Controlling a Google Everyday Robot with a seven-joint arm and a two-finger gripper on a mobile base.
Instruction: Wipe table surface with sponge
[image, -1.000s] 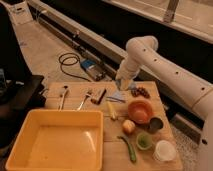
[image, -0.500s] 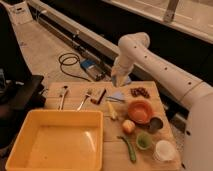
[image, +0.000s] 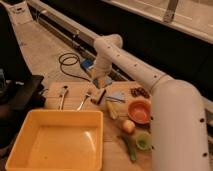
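The light brown wooden table surface (image: 75, 89) fills the middle of the camera view. My white arm reaches in from the lower right and bends down to the table's far edge. The gripper (image: 102, 81) hangs there, well above the wood and behind a dark brush (image: 98, 95). It is shut, and its small dull blue-grey fingers show at its tip.
A big yellow tub (image: 55, 137) takes the near left. Two utensils (image: 63, 95) lie left of the brush. A thin pale-blue piece (image: 118, 96), an orange bowl (image: 139, 111), an apple (image: 128, 126) and a green cup (image: 143, 141) sit on the right. A black cable (image: 67, 62) lies on the floor beyond.
The gripper has travelled left along the table's far edge, from above the pale-blue piece to behind the brush. It has stayed shut.
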